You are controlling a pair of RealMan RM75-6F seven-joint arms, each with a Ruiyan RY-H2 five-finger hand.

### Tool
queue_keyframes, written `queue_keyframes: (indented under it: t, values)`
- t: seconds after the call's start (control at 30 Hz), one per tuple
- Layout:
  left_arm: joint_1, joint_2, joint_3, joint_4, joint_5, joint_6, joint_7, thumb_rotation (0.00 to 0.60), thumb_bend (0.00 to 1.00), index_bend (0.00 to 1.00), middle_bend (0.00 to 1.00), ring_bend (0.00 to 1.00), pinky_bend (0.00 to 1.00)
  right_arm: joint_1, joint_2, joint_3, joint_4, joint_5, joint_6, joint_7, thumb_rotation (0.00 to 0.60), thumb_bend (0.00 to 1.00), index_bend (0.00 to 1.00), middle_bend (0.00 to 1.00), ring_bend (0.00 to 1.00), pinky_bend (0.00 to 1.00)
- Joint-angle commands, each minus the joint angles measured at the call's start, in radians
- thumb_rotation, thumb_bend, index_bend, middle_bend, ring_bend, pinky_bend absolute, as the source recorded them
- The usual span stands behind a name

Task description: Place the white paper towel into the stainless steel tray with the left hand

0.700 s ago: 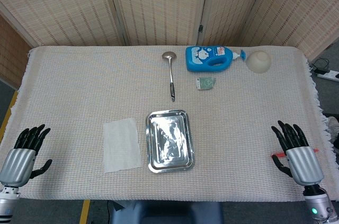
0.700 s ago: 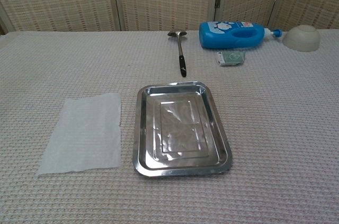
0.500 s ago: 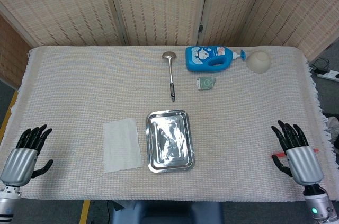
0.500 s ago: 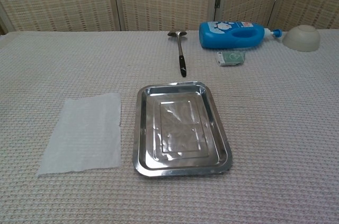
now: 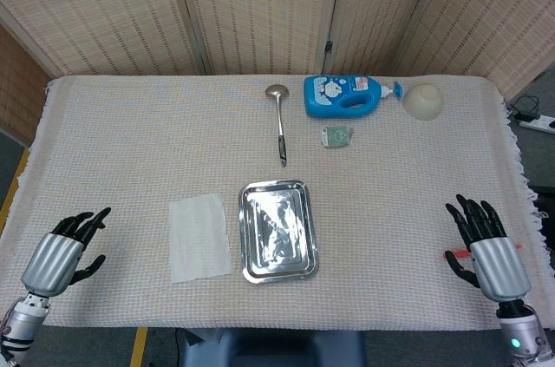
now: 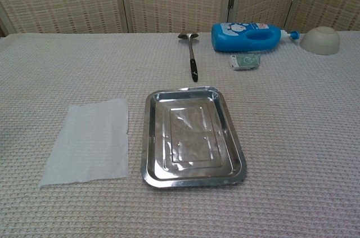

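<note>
The white paper towel (image 5: 199, 237) (image 6: 88, 141) lies flat on the tablecloth, just left of the stainless steel tray (image 5: 248, 261) (image 6: 147, 137), which holds nothing. My left hand (image 5: 62, 252) hovers near the table's front left corner, fingers partly curled and holding nothing, well left of the towel. At the front right corner my right hand (image 5: 484, 248) is spread with nothing in it. Neither hand shows in the chest view.
At the back lie a metal ladle (image 5: 279, 122) (image 6: 192, 57), a blue detergent bottle (image 5: 345, 94) (image 6: 247, 36) on its side, a small green packet (image 5: 336, 135) (image 6: 245, 61) and an upturned beige bowl (image 5: 423, 101) (image 6: 320, 40). Folding screens stand behind the table.
My left hand has shifted right and slightly forward toward the towel, its fingers now pointing more to the right. The right hand has barely moved.
</note>
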Motion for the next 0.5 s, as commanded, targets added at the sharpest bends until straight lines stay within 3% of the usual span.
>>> queue_keyframes:
  t: [0.03, 0.13, 0.2, 0.37, 0.5]
  values:
    - [-0.076, -0.135, 0.012, 0.296, 0.148, 0.105, -0.157, 0.600, 0.24, 0.35, 0.96, 0.75, 0.84, 0.011, -0.018, 0.009, 0.020, 0.021, -0.023, -0.001, 0.600, 0.41, 0.00, 0.00, 0.00, 0.00]
    - [-0.109, -0.210, 0.026, 0.460, 0.185, 0.147, -0.255, 0.600, 0.22, 0.44, 1.00, 0.91, 0.97, 0.018, -0.028, 0.013, 0.033, 0.037, -0.043, 0.000, 0.600, 0.41, 0.00, 0.00, 0.00, 0.00]
    - [-0.131, -0.266, 0.038, 0.575, 0.197, 0.163, -0.335, 0.600, 0.22, 0.48, 1.00, 0.97, 1.00, 0.023, -0.036, 0.016, 0.042, 0.042, -0.049, 0.004, 0.600, 0.41, 0.00, 0.00, 0.00, 0.00]
    - [-0.173, -0.370, 0.071, 0.777, 0.204, 0.163, -0.467, 0.600, 0.19, 0.51, 1.00, 1.00, 1.00, 0.031, -0.057, 0.024, 0.072, 0.050, -0.054, 0.016, 0.600, 0.41, 0.00, 0.00, 0.00, 0.00]
    - [-0.197, -0.425, 0.096, 0.874, 0.199, 0.139, -0.532, 0.600, 0.20, 0.52, 1.00, 1.00, 1.00, 0.038, -0.064, 0.023, 0.083, 0.048, -0.060, 0.038, 0.600, 0.41, 0.00, 0.00, 0.00, 0.00]
